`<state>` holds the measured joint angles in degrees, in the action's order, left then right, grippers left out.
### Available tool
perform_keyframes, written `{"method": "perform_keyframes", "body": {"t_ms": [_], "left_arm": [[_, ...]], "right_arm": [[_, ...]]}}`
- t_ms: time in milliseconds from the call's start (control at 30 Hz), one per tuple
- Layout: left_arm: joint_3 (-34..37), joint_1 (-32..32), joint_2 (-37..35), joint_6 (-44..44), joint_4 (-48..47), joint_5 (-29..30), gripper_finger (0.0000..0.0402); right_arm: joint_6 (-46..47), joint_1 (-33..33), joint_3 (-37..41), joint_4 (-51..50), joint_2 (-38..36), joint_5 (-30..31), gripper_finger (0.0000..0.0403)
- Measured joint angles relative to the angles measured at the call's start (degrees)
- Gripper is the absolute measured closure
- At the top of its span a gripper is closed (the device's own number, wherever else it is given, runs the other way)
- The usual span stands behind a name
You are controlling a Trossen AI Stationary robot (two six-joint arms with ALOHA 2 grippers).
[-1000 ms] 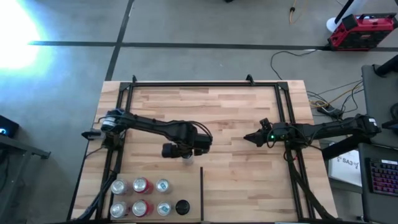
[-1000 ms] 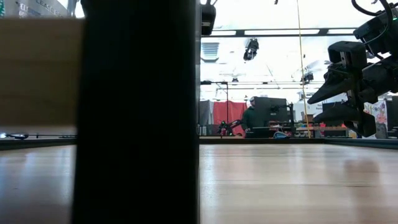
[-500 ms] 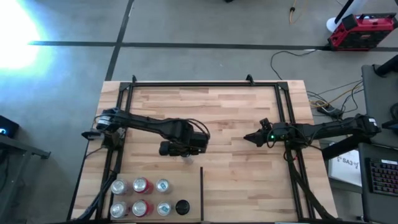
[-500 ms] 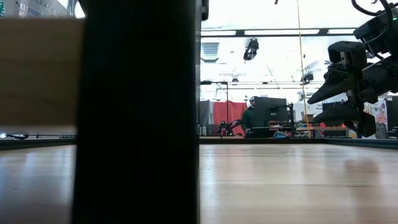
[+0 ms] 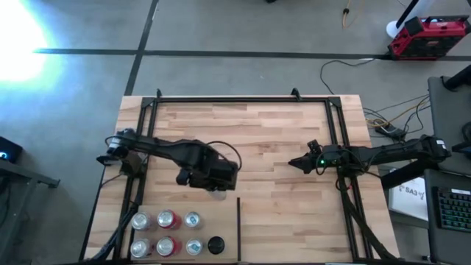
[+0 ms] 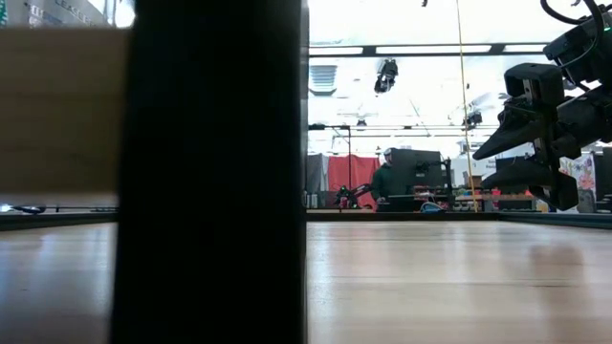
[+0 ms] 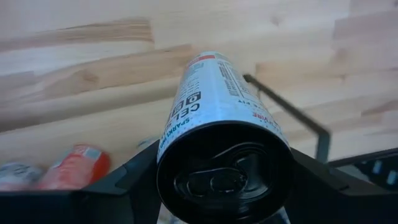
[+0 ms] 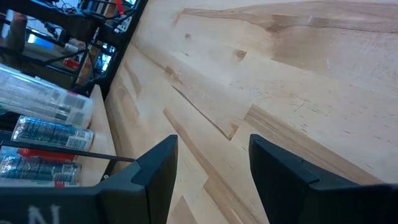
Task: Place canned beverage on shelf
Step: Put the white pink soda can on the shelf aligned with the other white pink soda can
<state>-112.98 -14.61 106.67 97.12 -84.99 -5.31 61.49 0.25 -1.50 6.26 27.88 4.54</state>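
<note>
My left gripper (image 7: 217,186) clamps a white sparkling-water can (image 7: 214,106) near the divider strip (image 5: 238,228); tilted, it could slip and roll

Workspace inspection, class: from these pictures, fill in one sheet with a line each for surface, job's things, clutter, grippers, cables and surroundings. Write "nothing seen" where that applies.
Surface: light wooden shelf framed by black rails, with a thin black divider strip at the near edge.
Job's things: one white can in the left gripper; seven more cans stand in two rows left of the strip.
Clutter: nothing seen.
Grippers: left gripper shut on the white can, above the rows; right gripper partly open, empty, over the shelf's right half.
Cables: loose cables on the floor to the right.
Surroundings: grey floor, red case, keyboard.
</note>
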Motion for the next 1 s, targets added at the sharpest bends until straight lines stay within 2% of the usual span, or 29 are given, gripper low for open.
{"method": "perform_keyframes", "body": {"t_ms": [200, 433, 1000], "left_arm": [[-2.0, -4.5, 0.0, 0.7, -3.5, 1.4, 0.0152], [-1.1, -6.2, 0.0, -0.6, -0.2, 2.4, 0.0155], [0.1, -8.9, 2.0, -1.7, 3.0, -4.1, 0.0155]], "right_arm": [[0.0, 0.0, 0.0, 0.0, 0.0, 0.0, 0.0220], [0.0, 0.0, 0.0, 0.0, 0.0, 0.0, 0.0220], [0.0, 0.0, 0.0, 0.0, 0.0, 0.0, 0.0220]]}}
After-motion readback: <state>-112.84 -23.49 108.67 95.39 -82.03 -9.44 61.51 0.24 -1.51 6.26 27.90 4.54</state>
